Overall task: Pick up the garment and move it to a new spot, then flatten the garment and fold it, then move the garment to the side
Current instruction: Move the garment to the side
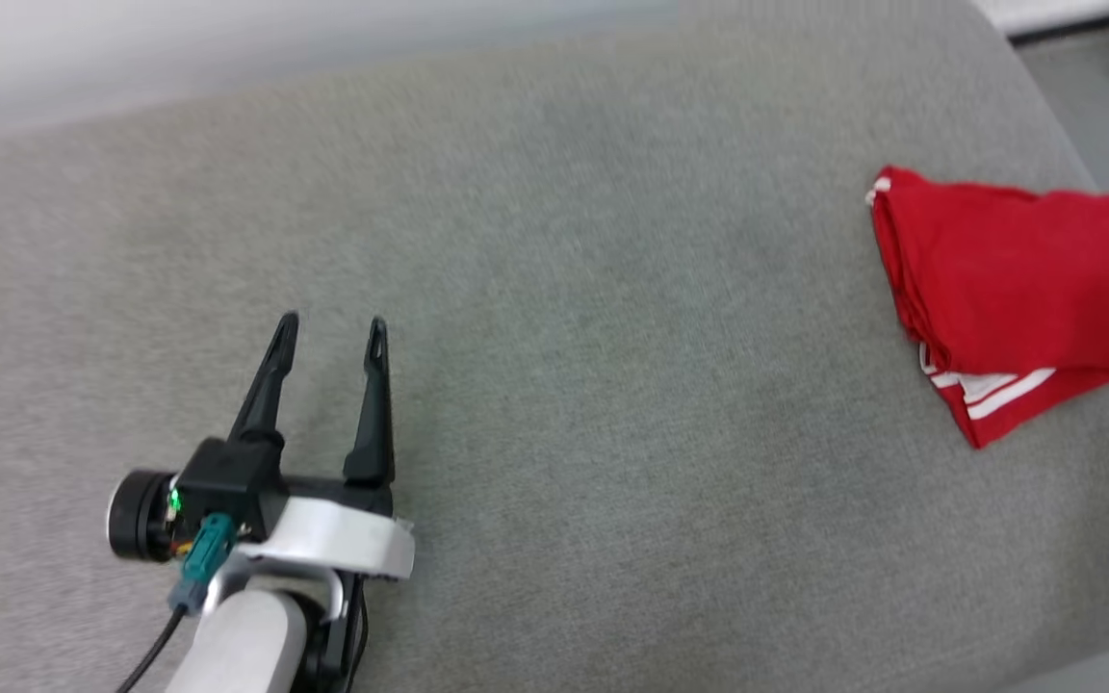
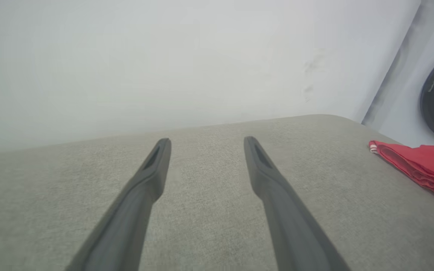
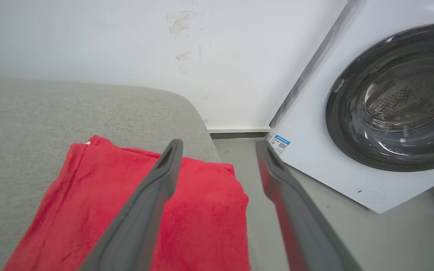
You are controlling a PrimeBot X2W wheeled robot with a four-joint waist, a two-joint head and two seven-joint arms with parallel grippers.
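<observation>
The garment [image 1: 1017,289] lies folded into a red stack at the right edge of the grey cushioned surface [image 1: 554,366], white stripes showing at its near corner. The left wrist view has the garment [image 2: 424,165] at its right border. My left gripper [image 1: 331,332] hovers open over bare fabric at the lower left, far from the shirt. In the left wrist view my left gripper [image 2: 207,145] has nothing between its fingers. My right gripper [image 3: 219,146] is open above the garment [image 3: 202,214], one finger over the red cloth and the other past the surface's edge.
A white washing machine [image 3: 352,124] with a dark round door stands on the floor to the right of the surface. A white wall [image 2: 164,56] runs behind the far edge. Grey floor [image 3: 390,241] lies beyond the right side.
</observation>
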